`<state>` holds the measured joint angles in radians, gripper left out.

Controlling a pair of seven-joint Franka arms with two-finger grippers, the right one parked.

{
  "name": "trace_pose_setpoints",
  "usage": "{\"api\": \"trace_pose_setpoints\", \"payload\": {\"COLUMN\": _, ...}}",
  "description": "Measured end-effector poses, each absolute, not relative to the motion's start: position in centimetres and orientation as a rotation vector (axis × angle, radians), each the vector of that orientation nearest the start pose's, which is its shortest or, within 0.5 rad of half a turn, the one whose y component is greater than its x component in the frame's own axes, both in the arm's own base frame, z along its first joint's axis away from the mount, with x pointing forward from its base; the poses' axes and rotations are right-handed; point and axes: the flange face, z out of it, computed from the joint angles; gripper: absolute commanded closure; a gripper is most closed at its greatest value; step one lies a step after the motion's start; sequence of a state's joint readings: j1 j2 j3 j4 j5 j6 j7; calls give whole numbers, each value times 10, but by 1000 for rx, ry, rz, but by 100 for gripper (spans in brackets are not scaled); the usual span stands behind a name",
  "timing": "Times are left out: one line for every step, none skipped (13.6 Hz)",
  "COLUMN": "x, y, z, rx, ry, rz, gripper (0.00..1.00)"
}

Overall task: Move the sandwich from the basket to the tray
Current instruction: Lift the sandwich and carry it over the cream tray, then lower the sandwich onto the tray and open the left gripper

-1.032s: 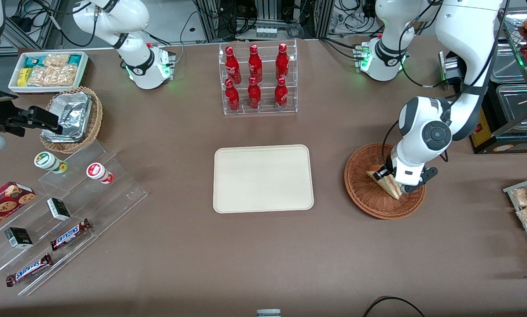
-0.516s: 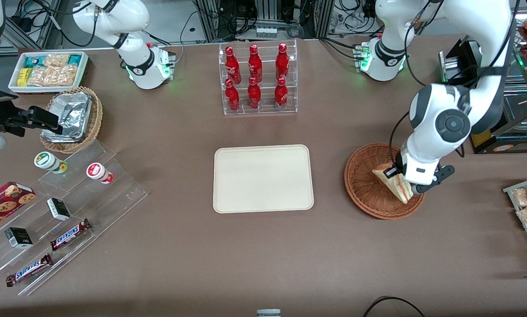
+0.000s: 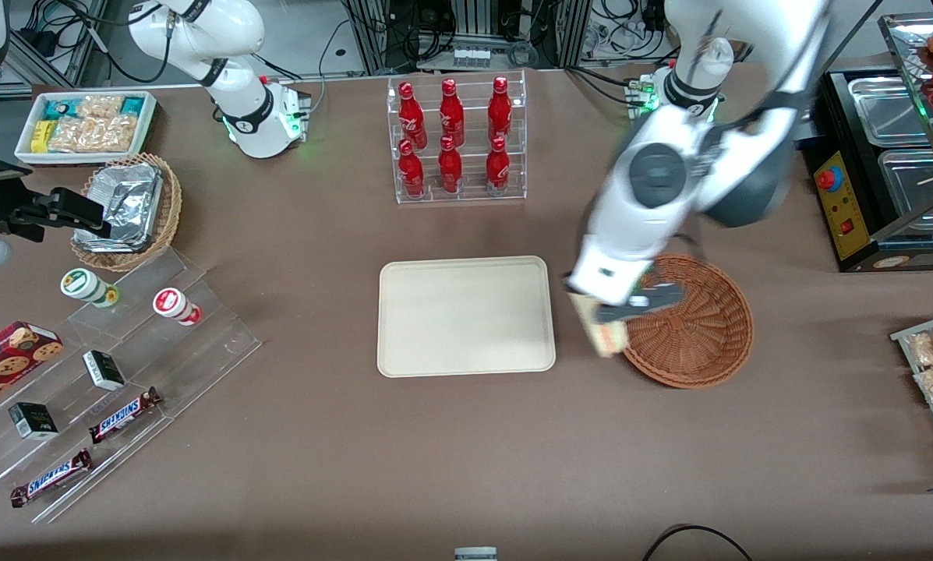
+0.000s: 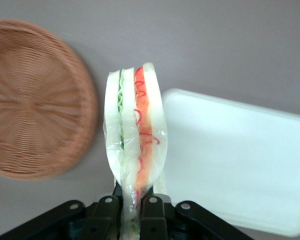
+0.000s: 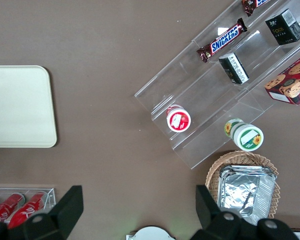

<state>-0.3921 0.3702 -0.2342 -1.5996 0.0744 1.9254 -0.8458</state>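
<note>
Sandwich (image 4: pixel 135 135) in transit: gripper (image 3: pixel 608 312) clamps one end of the wrapped wedge, which hangs clear of the table between basket (image 3: pixel 700 343) and tray (image 3: pixel 466 315). It appears lifted high enough to pass the wicker rim; the tray lies bare, ready to receive it.

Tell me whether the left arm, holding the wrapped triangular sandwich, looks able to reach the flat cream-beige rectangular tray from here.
Probably yes. The gripper, shut on the sandwich, hangs between the reddish-brown woven wicker basket and the tray, with only bare tabletop between.
</note>
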Motion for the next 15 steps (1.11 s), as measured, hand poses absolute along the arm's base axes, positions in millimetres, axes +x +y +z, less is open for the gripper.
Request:
{"api": "trace_pose_setpoints", "payload": {"x": 541, "y": -403, "z": 403, "rx": -3122, "ry": -260, "rz": 77, "gripper": 100}}
{"api": "trace_pose_setpoints", "payload": {"x": 534, "y": -434, "z": 387, "rx": -3129, "ry": -215, "rz": 95, "gripper": 100}}
{"api": "trace_pose_setpoints", "payload": {"x": 529, "y": -461, "z": 372, "rx": -3137, "ry": -182, "rz": 109, "gripper": 100}}
{"api": "trace_pose_setpoints", "payload": {"x": 526, "y": -482, "z": 358, "rx": -3149, "ry": -151, "rz": 115, "gripper": 100}}
{"api": "trace_pose_setpoints", "payload": {"x": 522, "y": -499, "z": 347, "rx": -3160, "ry": -124, "rz": 117, "gripper": 100}}
{"api": "trace_pose_setpoints", "payload": {"x": 518, "y": -512, "z": 337, "rx": -3169, "ry": -100, "rz": 116, "gripper": 100}}
{"api": "trace_pose_setpoints", "payload": {"x": 514, "y": -521, "z": 328, "rx": -3177, "ry": -81, "rz": 112, "gripper": 100}}
{"api": "trace_pose_setpoints", "payload": {"x": 510, "y": -528, "z": 318, "rx": -3179, "ry": -62, "rz": 105, "gripper": 100}}
{"api": "trace_pose_setpoints", "payload": {"x": 507, "y": -533, "z": 305, "rx": -3168, "ry": -37, "rz": 95, "gripper": 100}}
{"api": "trace_pose_setpoints", "payload": {"x": 503, "y": -537, "z": 292, "rx": -3152, "ry": -10, "rz": 90, "gripper": 100}}
{"api": "trace_pose_setpoints", "payload": {"x": 498, "y": -542, "z": 280, "rx": -3139, "ry": 13, "rz": 92, "gripper": 100}}
{"api": "trace_pose_setpoints", "payload": {"x": 495, "y": -545, "z": 270, "rx": -3135, "ry": 26, "rz": 96, "gripper": 100}}
{"api": "trace_pose_setpoints", "payload": {"x": 492, "y": -548, "z": 262, "rx": -3138, "ry": 34, "rz": 96, "gripper": 100}}
{"api": "trace_pose_setpoints", "payload": {"x": 489, "y": -552, "z": 253, "rx": -3140, "ry": 44, "rz": 96, "gripper": 100}}
{"api": "trace_pose_setpoints", "payload": {"x": 486, "y": -555, "z": 246, "rx": -3138, "ry": 56, "rz": 99, "gripper": 93}}
